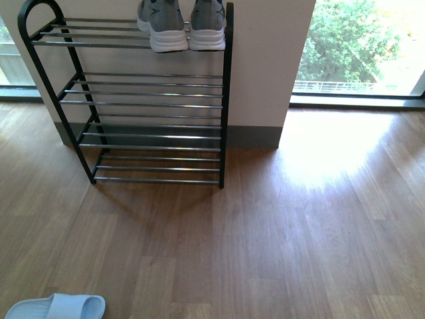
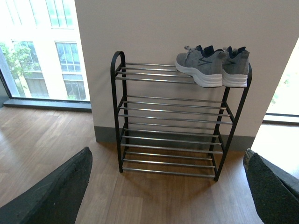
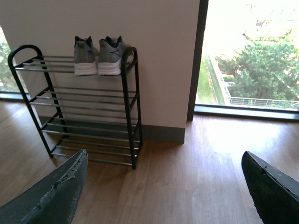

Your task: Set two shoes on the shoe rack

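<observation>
Two grey knit sneakers [image 1: 167,26] [image 1: 208,25] with white soles stand side by side at the right end of the top shelf of the shoe rack [image 1: 153,136], a black frame with chrome bars against the white wall. Both wrist views look at the rack from a distance: sneakers [image 2: 211,66], rack [image 2: 173,140]; sneakers [image 3: 99,56], rack [image 3: 88,126]. A pale blue slide sandal [image 1: 56,307] lies on the floor at the near left. My left gripper [image 2: 168,191] and right gripper [image 3: 163,191] are open and hold nothing. Neither arm shows in the front view.
The lower rack shelves [image 1: 156,106] hold nothing. Wood floor [image 1: 279,226] stretches in front of and right of the rack. A white wall pillar [image 1: 265,60] stands behind it, with floor-to-ceiling windows [image 1: 362,46] on both sides.
</observation>
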{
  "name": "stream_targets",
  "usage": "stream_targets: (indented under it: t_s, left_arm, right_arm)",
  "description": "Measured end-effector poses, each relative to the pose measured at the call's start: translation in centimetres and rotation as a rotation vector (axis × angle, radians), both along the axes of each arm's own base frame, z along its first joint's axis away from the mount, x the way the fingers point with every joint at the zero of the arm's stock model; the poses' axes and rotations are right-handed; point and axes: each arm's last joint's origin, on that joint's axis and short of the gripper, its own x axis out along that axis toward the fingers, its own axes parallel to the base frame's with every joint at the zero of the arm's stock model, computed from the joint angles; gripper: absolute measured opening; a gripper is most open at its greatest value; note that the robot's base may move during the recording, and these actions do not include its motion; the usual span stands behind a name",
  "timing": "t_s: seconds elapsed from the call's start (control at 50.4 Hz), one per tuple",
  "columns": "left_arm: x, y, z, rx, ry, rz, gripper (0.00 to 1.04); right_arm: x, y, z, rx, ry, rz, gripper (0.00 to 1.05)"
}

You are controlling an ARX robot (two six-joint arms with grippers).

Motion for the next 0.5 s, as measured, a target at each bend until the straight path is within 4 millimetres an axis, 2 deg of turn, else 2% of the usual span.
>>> stream_targets:
  t_s: [0.496]
  left_arm:
    - [0.0, 0.0, 0.0, 0.0, 0.0, 0.0, 0.95]
  right_arm:
    - [0.0, 0.0, 0.0, 0.0, 0.0, 0.0, 0.96]
